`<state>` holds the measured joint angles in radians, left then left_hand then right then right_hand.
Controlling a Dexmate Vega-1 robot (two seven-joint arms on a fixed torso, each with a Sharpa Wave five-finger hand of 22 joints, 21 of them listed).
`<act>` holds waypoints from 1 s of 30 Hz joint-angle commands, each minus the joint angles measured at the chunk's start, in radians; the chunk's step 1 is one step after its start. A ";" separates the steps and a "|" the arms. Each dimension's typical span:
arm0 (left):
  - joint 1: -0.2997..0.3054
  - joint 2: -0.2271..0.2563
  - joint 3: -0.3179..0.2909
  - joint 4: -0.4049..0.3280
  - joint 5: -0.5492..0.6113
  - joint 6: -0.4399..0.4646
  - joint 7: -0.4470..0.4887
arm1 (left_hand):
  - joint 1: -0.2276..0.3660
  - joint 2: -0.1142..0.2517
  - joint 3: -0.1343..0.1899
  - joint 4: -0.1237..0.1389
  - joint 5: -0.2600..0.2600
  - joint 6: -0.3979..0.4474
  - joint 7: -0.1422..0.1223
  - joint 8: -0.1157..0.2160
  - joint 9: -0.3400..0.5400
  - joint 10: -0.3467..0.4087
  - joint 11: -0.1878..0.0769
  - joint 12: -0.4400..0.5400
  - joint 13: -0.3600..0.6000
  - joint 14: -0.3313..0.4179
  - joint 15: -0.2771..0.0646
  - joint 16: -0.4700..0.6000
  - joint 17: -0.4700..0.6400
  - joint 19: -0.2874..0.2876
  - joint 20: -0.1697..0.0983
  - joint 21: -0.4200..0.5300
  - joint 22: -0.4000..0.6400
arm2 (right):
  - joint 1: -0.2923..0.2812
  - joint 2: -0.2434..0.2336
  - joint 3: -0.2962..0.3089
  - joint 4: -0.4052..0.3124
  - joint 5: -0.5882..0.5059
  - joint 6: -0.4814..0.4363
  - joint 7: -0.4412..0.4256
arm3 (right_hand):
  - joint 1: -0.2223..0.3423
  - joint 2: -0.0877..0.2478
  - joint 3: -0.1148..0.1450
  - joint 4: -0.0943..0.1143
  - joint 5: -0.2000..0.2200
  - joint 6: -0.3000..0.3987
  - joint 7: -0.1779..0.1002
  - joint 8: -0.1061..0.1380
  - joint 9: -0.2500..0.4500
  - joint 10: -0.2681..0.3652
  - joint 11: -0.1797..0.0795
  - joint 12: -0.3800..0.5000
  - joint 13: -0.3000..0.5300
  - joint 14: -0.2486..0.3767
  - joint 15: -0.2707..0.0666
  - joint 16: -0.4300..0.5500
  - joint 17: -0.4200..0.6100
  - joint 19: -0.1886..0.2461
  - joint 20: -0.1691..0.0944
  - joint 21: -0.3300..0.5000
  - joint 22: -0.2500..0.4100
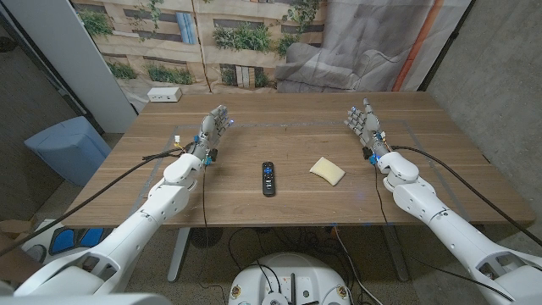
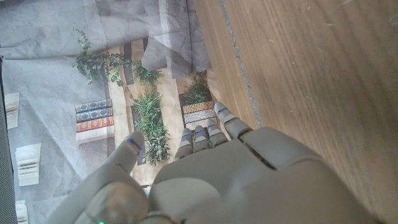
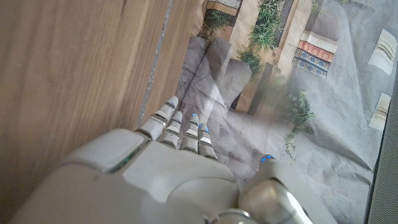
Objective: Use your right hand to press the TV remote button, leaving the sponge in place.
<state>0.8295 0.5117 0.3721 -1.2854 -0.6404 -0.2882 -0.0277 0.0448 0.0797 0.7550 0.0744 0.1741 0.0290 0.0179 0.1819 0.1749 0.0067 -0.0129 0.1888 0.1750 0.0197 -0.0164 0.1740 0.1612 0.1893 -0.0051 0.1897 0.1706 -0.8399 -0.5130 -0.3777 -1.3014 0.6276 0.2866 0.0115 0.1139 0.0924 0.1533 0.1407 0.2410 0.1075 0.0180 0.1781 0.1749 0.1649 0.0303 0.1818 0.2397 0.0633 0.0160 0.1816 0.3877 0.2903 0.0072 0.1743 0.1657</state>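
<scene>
Wooden table (image 1: 279,199) stands before a printed backdrop (image 1: 212,42) of shelves and foliage, with grey cloth (image 1: 364,42) draped over its right part.

Off the table's left edge sits a blue bin (image 1: 68,148). On the far left corner of the table rests a white power strip (image 1: 164,95).

Left hand (image 1: 216,127) is raised above the left portion of the table, fingers extended and slightly apart, holding nothing. The left wrist view shows the same hand (image 2: 211,180) with fingers reaching toward the table's far edge.

TV remote (image 1: 268,178), black, lies near the centre of the table, closer to the front edge, its long axis pointing away from the robot. Yellow sponge (image 1: 327,171) lies just to its right, apart from it.

Right hand (image 1: 364,123) is raised above the right portion of the table, fingers spread, empty, well apart from the remote. The right wrist view shows this hand (image 3: 174,180) with fingers extended.
</scene>
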 commanded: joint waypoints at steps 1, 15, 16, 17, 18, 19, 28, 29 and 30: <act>-0.002 -0.005 -0.002 0.002 -0.002 0.019 0.026 | 0.007 0.080 0.008 -0.001 0.005 0.012 -0.002 0.006 0.001 0.003 -0.006 0.007 0.002 0.010 0.001 0.006 0.004 0.010 0.002 0.007 0.003 | 0.021 -0.013 -0.023 0.026 -0.052 0.004 -0.004 | -0.001 0.005 0.006 -0.003 0.008 0.002 -0.005 0.006 0.003 0.005 -0.002 0.004 -0.001 0.005 -0.003 0.004 0.001 0.003 -0.002 0.006 0.002; 0.022 0.027 -0.013 -0.060 0.021 0.054 0.085 | 0.004 0.075 0.008 -0.006 0.003 0.013 -0.011 0.004 0.001 0.017 -0.015 0.009 0.002 0.033 -0.012 0.011 0.006 0.017 0.012 0.009 0.003 | 0.003 -0.081 -0.052 -0.078 -0.186 -0.005 -0.068 | 0.007 0.010 0.016 -0.016 0.011 -0.025 -0.021 0.000 0.002 -0.013 -0.014 0.002 -0.016 -0.007 -0.012 0.004 -0.018 -0.005 -0.011 0.009 0.002; 0.027 0.030 -0.015 -0.069 0.022 0.059 0.096 | 0.003 0.074 0.008 -0.006 0.003 0.011 -0.014 0.002 0.001 0.014 -0.022 0.007 0.001 0.035 -0.015 0.011 0.006 0.016 0.015 0.008 0.003 | 0.005 -0.085 -0.054 -0.081 -0.195 -0.005 -0.069 | 0.007 0.010 0.016 -0.017 0.012 -0.025 -0.022 0.000 0.002 -0.014 -0.015 0.002 -0.016 -0.006 -0.013 0.004 -0.019 -0.003 -0.012 0.010 0.002; 0.031 0.032 -0.017 -0.076 0.023 0.063 0.104 | 0.002 0.073 0.008 -0.006 0.003 0.009 -0.016 0.002 0.001 0.011 -0.024 0.006 0.001 0.037 -0.018 0.011 0.007 0.015 0.018 0.008 0.003 | 0.008 -0.087 -0.057 -0.082 -0.205 -0.001 -0.069 | 0.007 0.010 0.016 -0.017 0.012 -0.025 -0.023 0.001 0.002 -0.015 -0.016 0.002 -0.017 -0.007 -0.014 0.004 -0.020 -0.003 -0.012 0.010 0.002; 0.034 0.033 -0.018 -0.080 0.022 0.063 0.106 | 0.001 0.072 0.008 -0.006 0.003 0.007 -0.018 0.001 0.001 0.006 -0.028 0.004 0.001 0.038 -0.020 0.011 0.007 0.015 0.020 0.007 0.003 | 0.012 -0.088 -0.060 -0.076 -0.216 0.009 -0.068 | 0.008 0.011 0.017 -0.018 0.012 -0.025 -0.025 0.001 0.002 -0.015 -0.015 0.002 -0.017 -0.007 -0.015 0.004 -0.021 -0.003 -0.013 0.010 0.002; 0.037 0.036 -0.020 -0.083 0.021 0.064 0.106 | 0.000 0.070 0.007 -0.006 0.003 0.003 -0.020 -0.001 0.001 0.006 -0.030 0.003 0.001 0.038 -0.020 0.010 0.007 0.013 0.021 0.007 0.003 | 0.015 -0.090 -0.063 -0.075 -0.229 0.018 -0.070 | 0.008 0.011 0.017 -0.018 0.012 -0.025 -0.025 0.001 0.002 -0.016 -0.015 0.002 -0.018 -0.007 -0.015 0.005 -0.021 -0.004 -0.012 0.010 0.002; 0.053 0.062 -0.024 -0.113 0.031 0.081 0.115 | -0.008 0.063 0.002 -0.002 0.002 0.000 -0.023 -0.002 0.001 0.000 -0.026 0.000 0.000 0.037 -0.026 0.008 0.009 0.002 0.019 0.002 0.003 | 0.019 -0.145 -0.094 -0.118 -0.407 0.051 -0.118 | 0.012 0.016 0.024 -0.024 0.013 -0.011 -0.042 0.008 0.002 -0.016 -0.020 0.005 -0.025 -0.007 -0.031 0.007 -0.032 -0.016 -0.019 0.007 0.002; 0.054 0.064 -0.025 -0.114 0.031 0.081 0.114 | -0.009 0.063 0.002 -0.002 0.002 0.000 -0.025 -0.001 0.001 0.000 -0.027 0.000 0.000 0.037 -0.025 0.008 0.009 0.002 0.018 0.002 0.003 | 0.018 -0.153 -0.097 -0.127 -0.424 0.047 -0.121 | 0.013 0.016 0.024 -0.025 0.013 -0.010 -0.043 0.009 0.002 -0.016 -0.021 0.005 -0.026 -0.007 -0.034 0.006 -0.033 -0.017 -0.019 0.006 0.002; 0.056 0.065 -0.026 -0.119 0.031 0.085 0.120 | -0.010 0.062 0.001 -0.002 0.002 0.000 -0.025 -0.002 0.001 -0.002 -0.027 -0.001 0.000 0.036 -0.025 0.008 0.009 0.002 0.018 0.002 0.003 | 0.018 -0.161 -0.100 -0.135 -0.436 0.046 -0.118 | 0.013 0.016 0.025 -0.026 0.013 -0.009 -0.045 0.009 0.002 -0.018 -0.023 0.005 -0.027 -0.007 -0.034 0.007 -0.034 -0.019 -0.020 0.006 0.002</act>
<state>0.8653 0.5502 0.3544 -1.3666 -0.6183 -0.2238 0.0722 0.0447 0.0876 0.7583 0.0715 0.1741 0.0232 0.0015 0.1818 0.1720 0.0138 -0.0342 0.1928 0.1720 0.0468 -0.0358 0.1818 0.1655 0.1962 0.0130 0.1896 0.1705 -0.8244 -0.6135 -0.4474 -1.3803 0.3607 0.3107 -0.0692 0.1205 0.0991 0.1753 0.1186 0.2478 0.0946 -0.0198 0.1781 0.1746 0.1483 0.0139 0.1818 0.2136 0.0542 -0.0116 0.1815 0.3537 0.2738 -0.0091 0.1742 0.1654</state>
